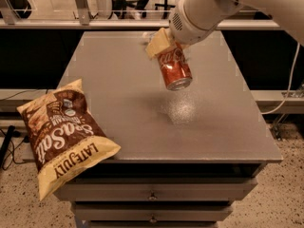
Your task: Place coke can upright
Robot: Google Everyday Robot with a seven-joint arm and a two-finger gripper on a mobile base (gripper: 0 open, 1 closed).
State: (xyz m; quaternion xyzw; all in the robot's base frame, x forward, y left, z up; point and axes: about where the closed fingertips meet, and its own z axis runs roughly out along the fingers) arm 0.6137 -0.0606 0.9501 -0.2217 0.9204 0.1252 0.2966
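The red coke can with white script hangs in the air above the middle of the grey table, tilted, its silver end pointing down and toward the camera. My gripper is shut on the can's upper part, with a pale finger showing on its left side. The white arm comes in from the upper right. The can touches nothing else; its shadow lies on the tabletop below it.
A brown and yellow Late July chips bag lies on the table's front left corner, overhanging the edge. Drawers sit under the tabletop. A rail and chair legs stand behind the table.
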